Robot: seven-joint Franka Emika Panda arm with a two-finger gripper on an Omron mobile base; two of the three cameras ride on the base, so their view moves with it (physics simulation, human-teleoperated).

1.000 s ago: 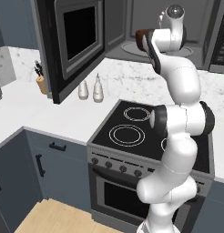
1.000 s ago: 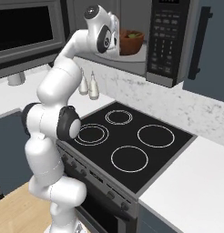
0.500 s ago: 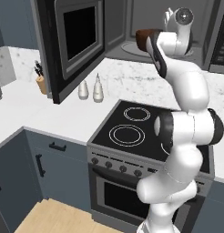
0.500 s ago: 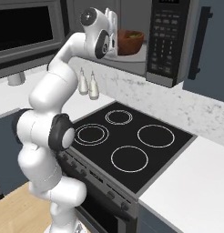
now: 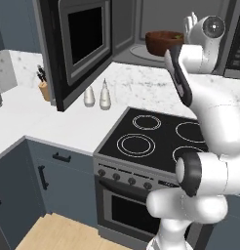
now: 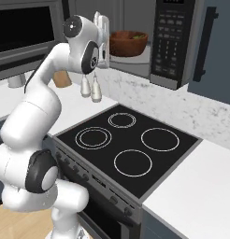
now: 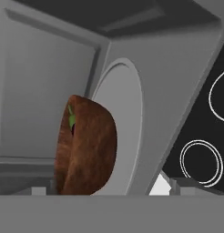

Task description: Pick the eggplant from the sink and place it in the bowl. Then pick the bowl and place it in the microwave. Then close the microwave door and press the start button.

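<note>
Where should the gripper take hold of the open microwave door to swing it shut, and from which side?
The microwave door stands swung out to the left of the cavity where the bowl sits. No handle shows, so push rather than pinch: press the outer face near its free edge, farthest from the hinge, coming from the left. The gripper, open beside the bowl, would likely have to back out first.

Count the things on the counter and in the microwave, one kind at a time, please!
Bowl: 1
Eggplant in the bowl: 1
Shakers: 2
Knife block: 1
Canister: 1
Total: 6
</note>
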